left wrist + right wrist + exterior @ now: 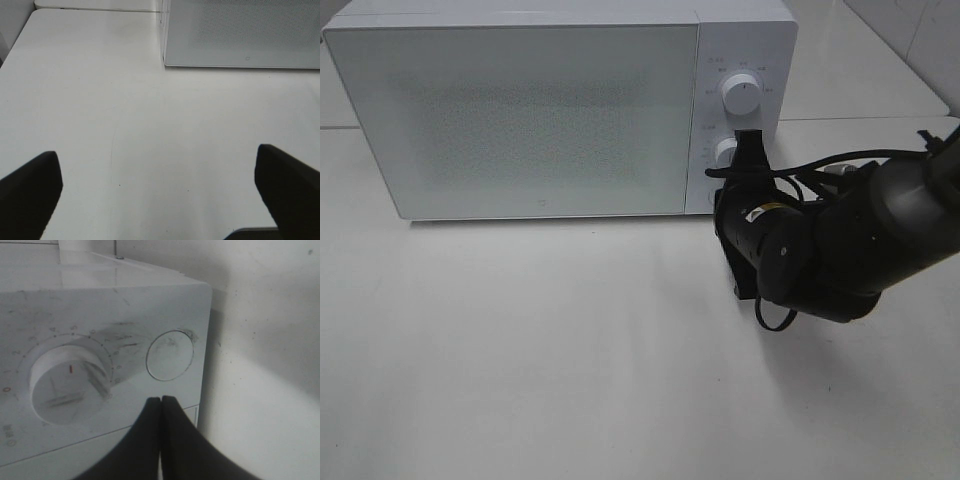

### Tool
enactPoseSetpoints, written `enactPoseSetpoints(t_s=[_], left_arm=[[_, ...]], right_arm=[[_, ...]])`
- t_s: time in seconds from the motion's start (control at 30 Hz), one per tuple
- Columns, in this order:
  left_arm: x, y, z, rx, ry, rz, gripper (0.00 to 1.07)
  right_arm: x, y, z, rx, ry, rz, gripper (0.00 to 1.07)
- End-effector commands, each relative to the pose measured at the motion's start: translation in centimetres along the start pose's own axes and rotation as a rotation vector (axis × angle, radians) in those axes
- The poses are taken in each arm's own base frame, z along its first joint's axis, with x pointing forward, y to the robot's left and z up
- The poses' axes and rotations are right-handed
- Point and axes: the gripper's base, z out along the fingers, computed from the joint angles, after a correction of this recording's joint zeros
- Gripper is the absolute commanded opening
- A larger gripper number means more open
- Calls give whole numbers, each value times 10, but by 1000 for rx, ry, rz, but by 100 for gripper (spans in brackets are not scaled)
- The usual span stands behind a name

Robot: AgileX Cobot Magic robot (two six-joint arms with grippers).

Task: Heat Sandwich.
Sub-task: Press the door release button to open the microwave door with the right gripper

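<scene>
The sandwich is out of view in every frame. The white microwave (520, 110) stands at the back of the table with its door closed. My right gripper (748, 142) is shut and empty, with its tips at the control panel beside the lower knob (725, 152). In the right wrist view the closed fingers (161, 407) point between the timer knob (67, 385) and a round button (170, 355). My left gripper (160, 195) is open and empty above bare table, and the microwave's front (240, 30) is ahead of it.
An upper knob (741, 95) sits above the lower one on the panel. The white table (520, 350) stretches in front of the microwave. The right arm's black body and cables (820, 250) hang over the table's right side.
</scene>
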Motion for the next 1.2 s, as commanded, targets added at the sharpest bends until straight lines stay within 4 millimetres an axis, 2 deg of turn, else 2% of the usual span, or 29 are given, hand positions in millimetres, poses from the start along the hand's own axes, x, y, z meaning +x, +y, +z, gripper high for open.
enactPoseSetpoints(t_s=[0.03, 0.37, 0.6, 0.73, 0.93, 1.2], left_arm=[[0, 0, 0, -4, -13, -3, 98], [0, 0, 0, -4, -13, -3, 98], [0, 0, 0, -6, -13, -2, 98], [0, 0, 0, -6, -13, -2, 98], [0, 0, 0, -6, -13, -2, 98], [0, 0, 0, -6, -13, -2, 98]], right_arm=[[-1, 2, 10, 0, 1, -3, 0], [-5, -3, 26, 17, -14, -5, 0], [-10, 4, 34, 3, -18, -2, 0], [-11, 4, 35, 9, -18, -3, 0], [-11, -8, 40, 33, -23, 6, 0], [-10, -4, 40, -19, -11, -4, 0]])
